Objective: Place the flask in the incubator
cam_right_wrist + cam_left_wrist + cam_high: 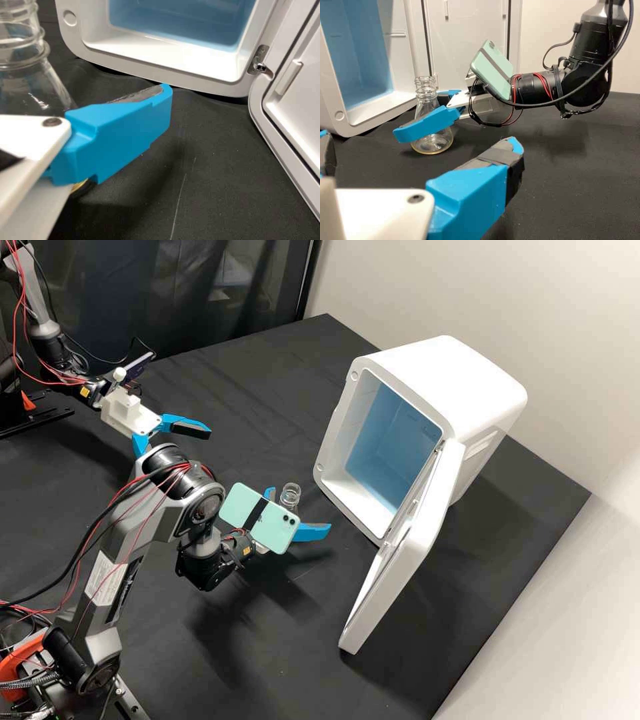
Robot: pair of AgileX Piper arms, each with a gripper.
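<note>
2 blue fingers of the right gripper (298, 510) are spread on either side of the flask (290, 493), not closed on it as far as I can see. The flask stands upright on the black bench (267, 373), neck up, just in front of the incubator (453, 380), whose door (400, 553) hangs wide. The left gripper (170, 437) hangs open, well back, so the right arm is the nearer of the 2. A pale wall (547, 307) rises behind.
</note>
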